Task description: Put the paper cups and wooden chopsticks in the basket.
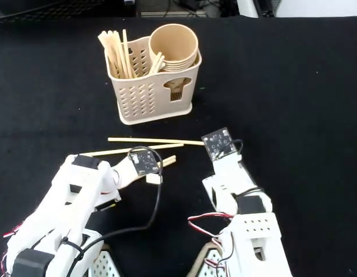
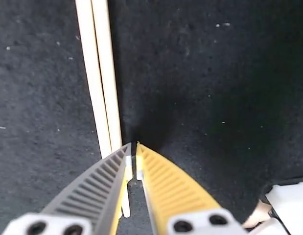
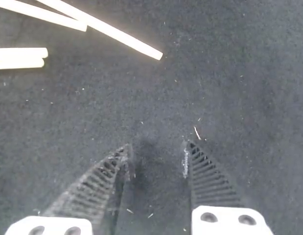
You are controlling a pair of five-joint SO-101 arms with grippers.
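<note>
The basket [image 1: 152, 98] stands on the bench [image 1: 293, 86]. Inside the basket, stacked paper cups [image 1: 173, 45] sit in its right compartment and upright chopsticks [image 1: 116, 52] in its left. In front of the basket, two loose chopsticks [image 1: 155, 141] lie crosswise on the bench. A chopstick pair [image 1: 168, 161] lies farther in front.

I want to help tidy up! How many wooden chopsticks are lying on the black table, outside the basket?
4. Two long pale wooden chopsticks lie near the beige plastic basket; two more lie side by side at the left gripper. Others may be hidden.
</note>
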